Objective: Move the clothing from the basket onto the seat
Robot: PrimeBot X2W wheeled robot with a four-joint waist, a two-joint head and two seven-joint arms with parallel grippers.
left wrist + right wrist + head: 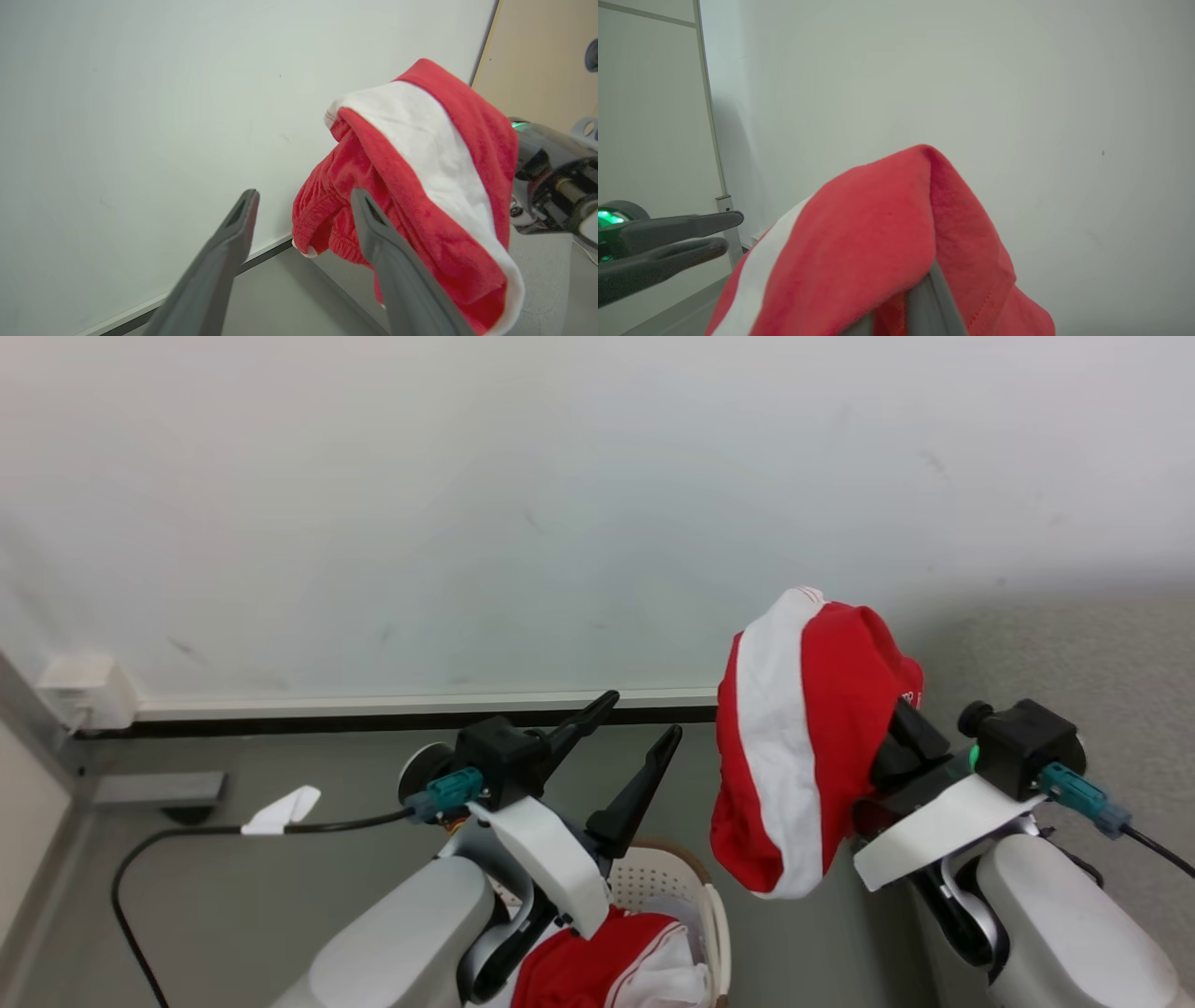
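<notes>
Clothing (803,737) clamped in R tool (924,298); L tool (642,714) spread wide, empty.

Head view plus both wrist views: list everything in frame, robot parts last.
held garment: one, red with a white band, draped over the right gripper, up in the air
clothing in basket: red and white heap, count unclear, bottom edge of the head view
basket: one, cream with a brown rim, on the floor below the left arm
seat: one, light grey fabric, far right
cable: one, black with a white tag, running left from the left wrist
wall box: one, white, low on the wall at left
left gripper: open, empty, beside the held garment
right gripper: shut on the held garment, under the cloth
</notes>
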